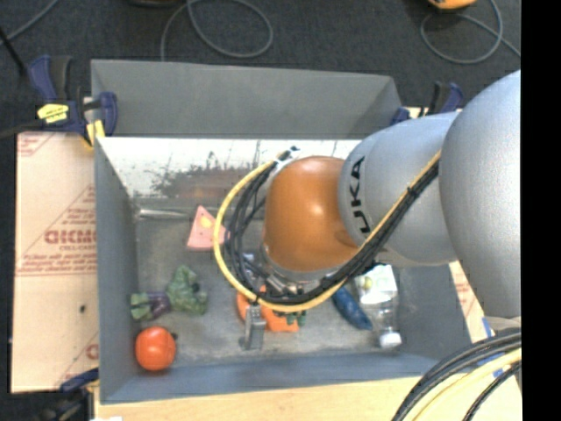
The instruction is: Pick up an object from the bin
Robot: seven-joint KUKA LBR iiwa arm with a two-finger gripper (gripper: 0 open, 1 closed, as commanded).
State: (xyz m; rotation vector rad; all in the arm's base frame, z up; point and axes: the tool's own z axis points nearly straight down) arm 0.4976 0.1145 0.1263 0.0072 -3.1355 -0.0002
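The jaws hang low just beside an orange toy [280,320] near the bin's [263,377] front; apart or together, I cannot tell. Centre them over it before closing.

orange thing [280,321]: half under wrist | blue thing [351,310]; bottle [382,293]: mostly in view

One each: ball [155,348], green toy [180,292], pink card [203,228], orange toy [282,321], blue piece [352,310], bottle [382,298].
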